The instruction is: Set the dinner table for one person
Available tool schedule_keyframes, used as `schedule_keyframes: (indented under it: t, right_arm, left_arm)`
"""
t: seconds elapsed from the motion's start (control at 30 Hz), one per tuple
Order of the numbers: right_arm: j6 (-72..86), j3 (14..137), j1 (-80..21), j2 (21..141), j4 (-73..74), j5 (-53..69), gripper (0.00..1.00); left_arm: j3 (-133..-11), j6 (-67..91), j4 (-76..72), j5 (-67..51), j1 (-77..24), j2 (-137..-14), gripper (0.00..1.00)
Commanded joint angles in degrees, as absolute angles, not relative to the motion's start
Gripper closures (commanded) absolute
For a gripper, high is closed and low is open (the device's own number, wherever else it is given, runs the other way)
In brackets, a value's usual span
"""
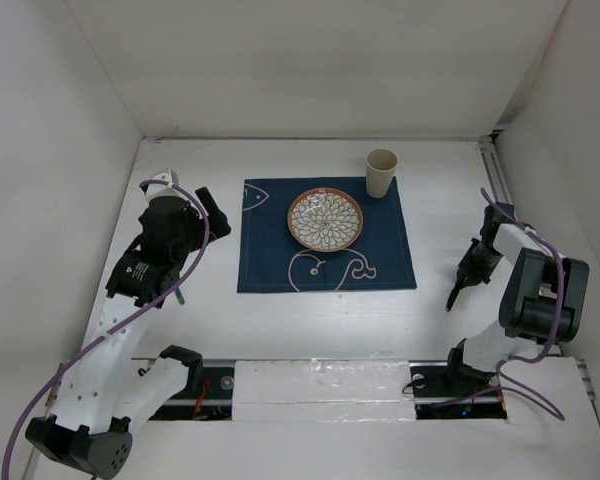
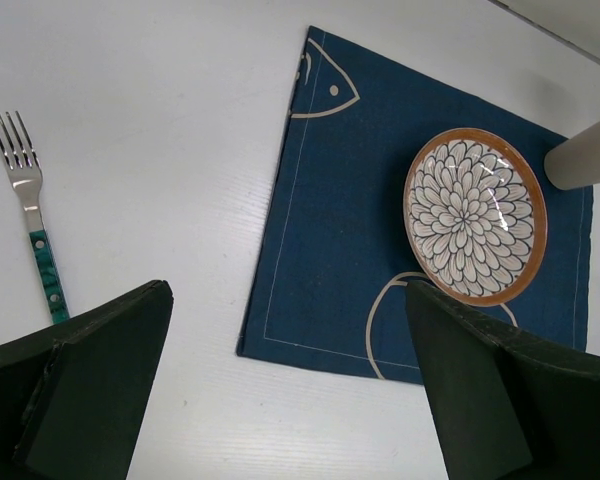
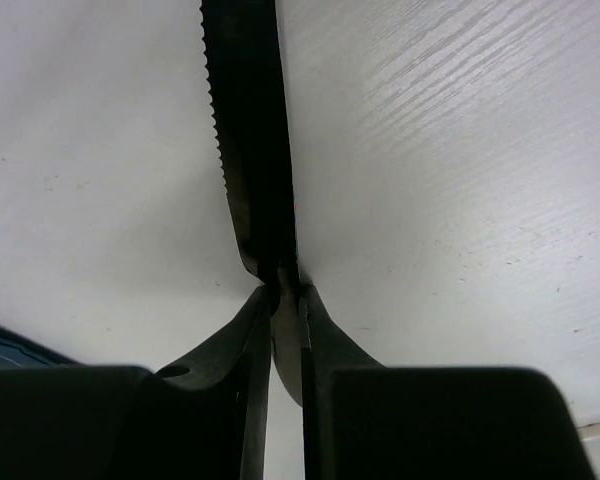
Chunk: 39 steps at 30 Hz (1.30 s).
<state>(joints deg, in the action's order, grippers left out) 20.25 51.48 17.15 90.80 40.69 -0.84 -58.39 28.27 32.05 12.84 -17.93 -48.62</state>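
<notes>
left gripper (image 2: 288, 300) spread wide, green-handled steel fork (image 2: 28, 190) to its left, edge of navy cloth placemat (image 2: 350, 220) below it | right gripper (image 3: 285, 290) clamped on dark serrated knife (image 3: 248, 150) | matte white dinner table (image 3: 460, 180), faintly grained, beneath both

Plate (image 1: 325, 220) on placemat (image 1: 270, 262) on dinner table (image 1: 440, 200).

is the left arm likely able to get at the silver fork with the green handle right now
Probably yes: the left gripper is open and empty, and the green-handled silver fork lies alone on the bare white tabletop just beside it, nothing between.
</notes>
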Motion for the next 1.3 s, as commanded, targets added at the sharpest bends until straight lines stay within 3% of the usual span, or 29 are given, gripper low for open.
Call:
schedule_keyframes:
  t: [0.0, 0.3, 0.53, 0.9, 1.27]
  right_arm:
    - [21.18, 48.7, 15.73, 89.05, 34.2, 6.76, 1.0]
    - [22.85, 47.9, 15.73, 81.66, 33.74, 9.23, 1.0]
    - [22.85, 56.76, 8.19, 77.78, 37.62, 8.0, 1.0]
    - [23.3, 70.04, -6.75, 92.19, 34.8, 10.03, 1.0]
    - [19.34, 75.06, -10.72, 102.21, 35.51, 6.33, 1.0]
  left_arm:
    - [-59.33, 27.33, 31.64, 13.62, -18.19, -47.72, 0.0]
    - [-59.33, 27.86, 31.64, 14.77, -18.19, -47.72, 0.0]
    - [-58.8, 28.48, 31.64, 16.43, -18.19, -48.25, 0.0]
    - [-58.27, 28.48, 31.11, 16.44, -18.19, -47.64, 0.0]
    - [-57.74, 28.48, 30.59, 15.38, -18.19, -47.72, 0.0]
